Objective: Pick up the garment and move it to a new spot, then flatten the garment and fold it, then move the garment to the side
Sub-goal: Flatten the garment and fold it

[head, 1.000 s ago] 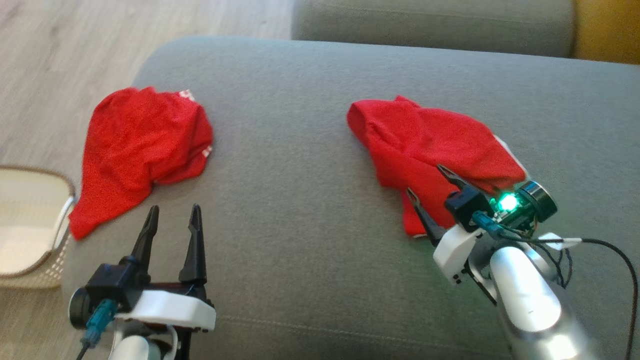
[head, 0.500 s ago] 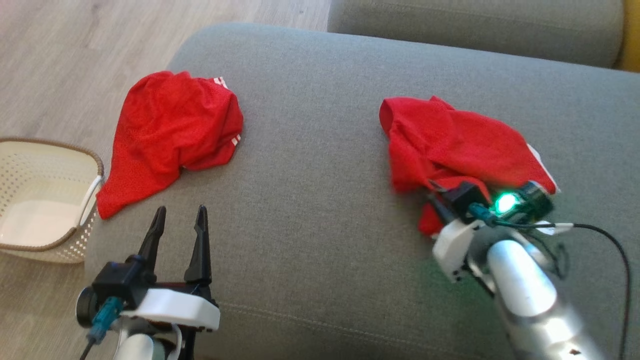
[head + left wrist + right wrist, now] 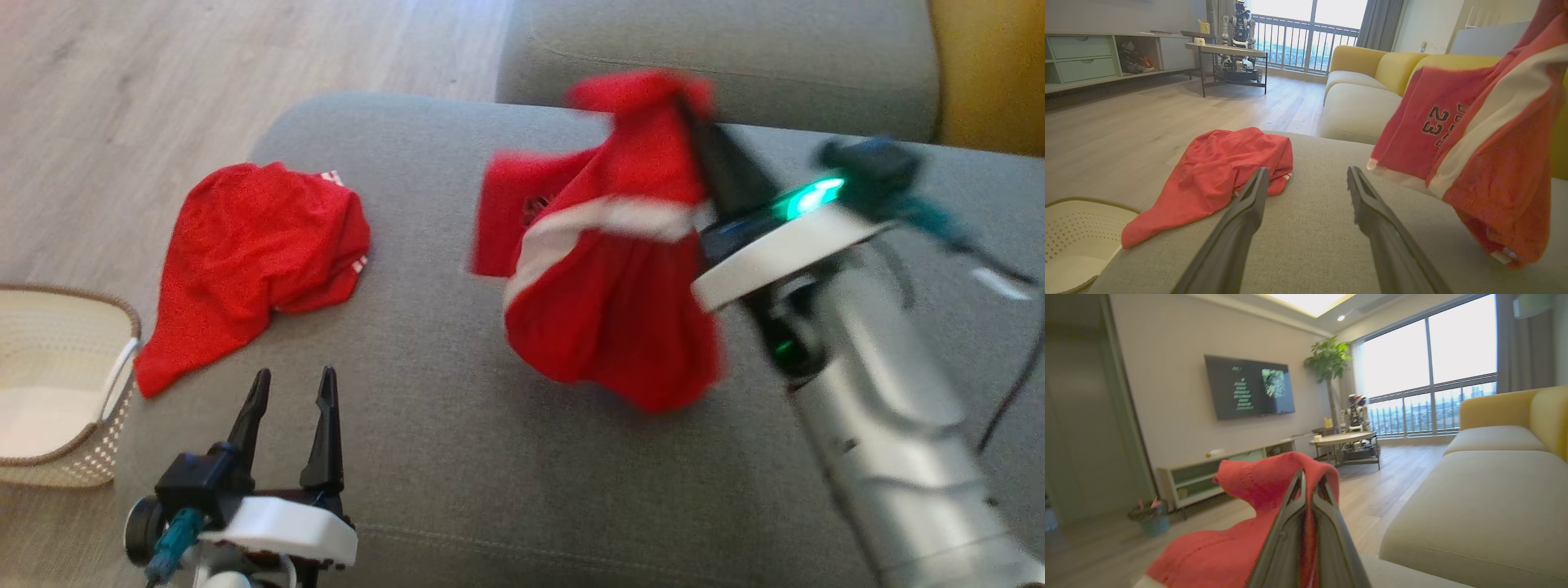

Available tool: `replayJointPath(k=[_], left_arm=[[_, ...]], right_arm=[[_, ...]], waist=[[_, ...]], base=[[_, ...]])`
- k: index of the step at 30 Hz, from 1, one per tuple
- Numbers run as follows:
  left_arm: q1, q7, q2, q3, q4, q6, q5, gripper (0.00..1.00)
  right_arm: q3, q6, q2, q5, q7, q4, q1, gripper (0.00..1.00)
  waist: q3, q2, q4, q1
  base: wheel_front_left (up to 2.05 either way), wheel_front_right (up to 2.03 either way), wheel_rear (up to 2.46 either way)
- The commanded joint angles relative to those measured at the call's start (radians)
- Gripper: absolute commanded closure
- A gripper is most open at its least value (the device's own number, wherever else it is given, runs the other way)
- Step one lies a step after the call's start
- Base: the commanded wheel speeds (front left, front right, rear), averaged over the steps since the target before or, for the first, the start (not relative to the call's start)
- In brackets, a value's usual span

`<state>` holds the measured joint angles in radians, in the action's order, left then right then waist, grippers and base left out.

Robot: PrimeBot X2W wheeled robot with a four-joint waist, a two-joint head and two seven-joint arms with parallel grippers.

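Right gripper (image 3: 682, 98) is clamped shut on the top of a red garment (image 3: 612, 310), fingers pinched together with a fold of cloth caught between them; the right wrist view shows the closed tips (image 3: 1310, 479) with red fabric (image 3: 1249, 482) bunched over and around them. The garment hangs in the air from that pinch, above the right half of the grey sofa seat (image 3: 457, 457), and is blurred in the head view. A white stripe (image 3: 604, 220) runs across it on a slant, and the left wrist view shows a dark "23" print (image 3: 1431, 120) on one hanging panel of the same garment (image 3: 1486, 163). Its lowest edge is close to the seat (image 3: 1310, 253); I cannot tell if it touches. Left gripper (image 3: 294, 376) sits low at the near left edge of the seat, fingers well apart, holding nothing, tips (image 3: 1307, 171) pointing across the cushion. A second red garment (image 3: 253, 253) lies crumpled on the left part of the seat, one corner trailing toward the seat's left edge, well apart from the held one (image 3: 1220, 171). A cream perforated basket (image 3: 82, 461) stands on the wood floor (image 3: 204, 65) just left of the seat (image 3: 1081, 228). A grey back cushion (image 3: 718, 41) lies beyond the seat, with a yellow sofa (image 3: 1355, 61) further back.
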<state>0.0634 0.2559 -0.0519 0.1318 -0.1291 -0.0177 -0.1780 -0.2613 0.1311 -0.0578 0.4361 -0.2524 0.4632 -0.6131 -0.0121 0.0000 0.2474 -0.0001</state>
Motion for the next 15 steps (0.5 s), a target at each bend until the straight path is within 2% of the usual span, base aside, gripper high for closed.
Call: replayJointPath(k=[1, 3, 7, 11, 13, 14, 15], left_arm=[[-0.038, 0.006, 0.001, -0.033, 0.038, 0.002, -0.003, 0.00], [-0.039, 0.006, 0.001, -0.033, 0.040, 0.004, -0.004, 0.00], [-0.047, 0.006, 0.002, -0.031, 0.045, 0.006, -0.009, 0.00], [-0.063, 0.006, 0.002, -0.020, 0.040, 0.004, -0.008, 0.00], [-0.068, 0.006, 0.002, -0.015, 0.040, 0.006, -0.011, 0.00], [-0.070, 0.006, 0.002, -0.013, 0.039, 0.007, -0.012, 0.00], [-0.072, 0.006, 0.002, -0.012, 0.036, 0.007, -0.012, 0.00]], right_arm=[[0.028, 0.000, 0.008, 0.027, -0.009, -0.038, -0.039, 1.00], [0.141, 0.000, 0.008, 0.054, -0.009, -0.013, -0.030, 1.00], [0.327, 0.000, 0.008, 0.027, 0.013, 0.234, -0.024, 1.00], [0.543, 0.000, -0.048, -0.203, 0.036, 0.466, -0.031, 1.00], [0.672, 0.000, -0.079, -0.329, 0.048, 0.539, -0.036, 1.00], [0.733, 0.000, -0.089, -0.399, 0.051, 0.555, -0.038, 0.46], [0.790, 0.000, -0.085, -0.459, 0.058, 0.559, -0.043, 0.00]], waist=[[0.004, 0.0000, -0.012, 0.0001], [0.011, 0.0000, -0.026, 0.0001], [0.032, 0.0000, -0.056, 0.0001], [0.053, 0.0000, -0.071, 0.0001], [0.061, 0.0000, -0.078, 0.0001], [0.064, 0.0000, -0.082, 0.0001], [0.067, 0.0000, -0.086, 0.0001]], base=[[0.00, 0.00, 0.00], [0.00, 0.00, 0.00], [0.00, 0.00, 0.00], [0.00, 0.00, 0.00], [0.00, 0.00, 0.00], [0.00, 0.00, 0.00], [0.00, 0.00, 0.00]])
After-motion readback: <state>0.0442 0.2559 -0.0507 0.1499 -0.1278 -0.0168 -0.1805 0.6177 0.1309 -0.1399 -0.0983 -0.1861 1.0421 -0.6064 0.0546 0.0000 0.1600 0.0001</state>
